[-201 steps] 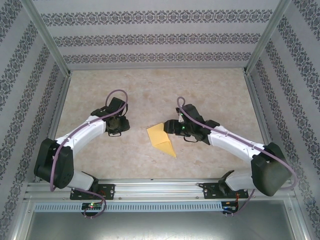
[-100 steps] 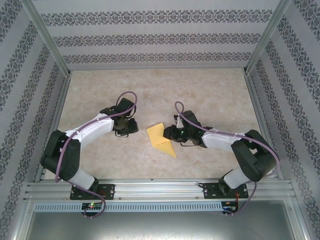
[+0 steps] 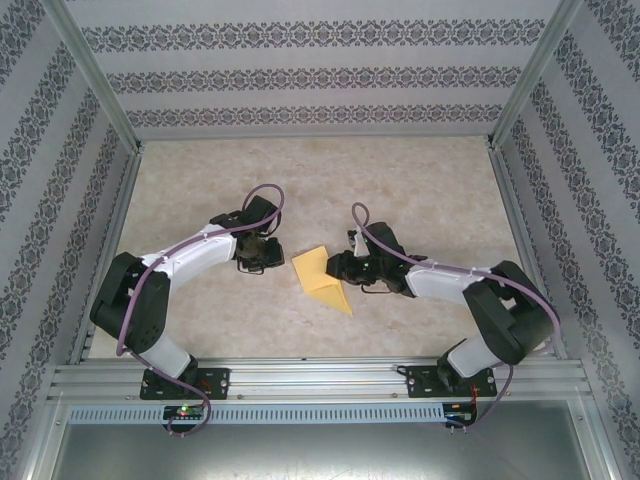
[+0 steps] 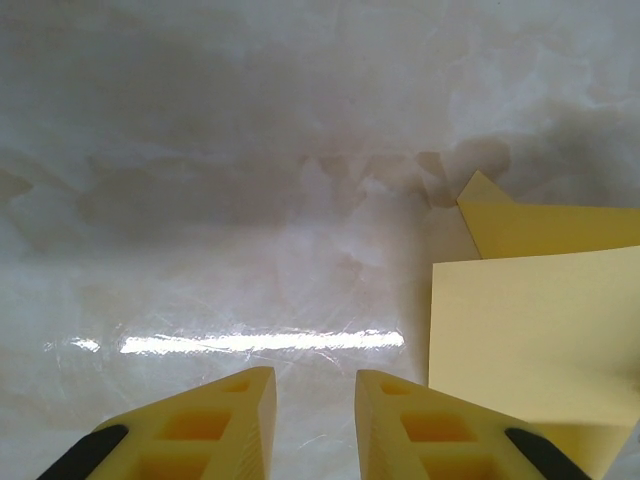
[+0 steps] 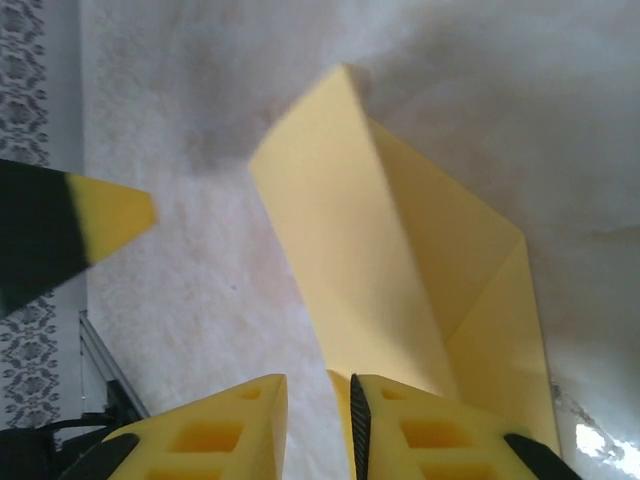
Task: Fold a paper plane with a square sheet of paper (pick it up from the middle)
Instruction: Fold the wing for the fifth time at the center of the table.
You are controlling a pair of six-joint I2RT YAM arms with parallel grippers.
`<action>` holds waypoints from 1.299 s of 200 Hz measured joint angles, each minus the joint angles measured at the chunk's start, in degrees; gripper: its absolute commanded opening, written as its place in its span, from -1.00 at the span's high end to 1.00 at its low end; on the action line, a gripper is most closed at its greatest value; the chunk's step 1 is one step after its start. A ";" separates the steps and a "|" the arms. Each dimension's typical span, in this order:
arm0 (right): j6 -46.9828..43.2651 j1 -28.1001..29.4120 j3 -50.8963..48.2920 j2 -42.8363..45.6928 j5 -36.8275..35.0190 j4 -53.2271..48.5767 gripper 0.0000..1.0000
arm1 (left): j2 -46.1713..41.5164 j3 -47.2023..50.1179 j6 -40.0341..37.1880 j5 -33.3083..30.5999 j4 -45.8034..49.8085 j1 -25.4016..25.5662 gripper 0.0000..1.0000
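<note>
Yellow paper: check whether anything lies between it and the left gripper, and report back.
Nothing visible does. From above, a short stretch of bare table is all that separates the left gripper from the yellow paper. The left wrist view agrees: the paper lies just right of the fingers, with plain tabletop between them.

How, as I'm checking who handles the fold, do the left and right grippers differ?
The right gripper has an edge of the folded yellow paper between its fingers; the left gripper has bare table between its own. The right one meets the paper; the left one stands beside it. Both are narrowly open, with yellow fingers.
</note>
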State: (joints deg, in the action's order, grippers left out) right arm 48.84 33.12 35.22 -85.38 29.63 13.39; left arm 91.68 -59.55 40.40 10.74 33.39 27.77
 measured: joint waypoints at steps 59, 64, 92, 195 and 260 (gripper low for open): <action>-2.51 2.03 -0.11 3.06 2.86 -1.31 0.53 | 0.33 -0.09 -0.42 0.04 0.00 0.02 0.40; -2.54 2.19 -0.15 2.40 2.89 -1.40 0.53 | 0.35 -0.09 -0.52 0.09 0.00 0.02 0.36; -2.73 2.23 -0.17 -1.97 2.62 -1.64 0.54 | 0.37 -0.11 -0.98 0.98 -0.04 0.22 0.32; -2.78 -1.99 -3.48 -2.54 1.53 -0.81 0.15 | 3.37 -2.62 -1.38 3.37 -0.57 1.53 0.31; -5.79 -1.92 -3.02 12.66 1.33 -7.87 0.27 | 4.39 -2.64 -1.40 4.09 -0.87 1.99 0.31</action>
State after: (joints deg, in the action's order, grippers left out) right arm 43.05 31.20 32.21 -72.73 30.96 5.52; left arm 96.07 -62.19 39.00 14.83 32.51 29.76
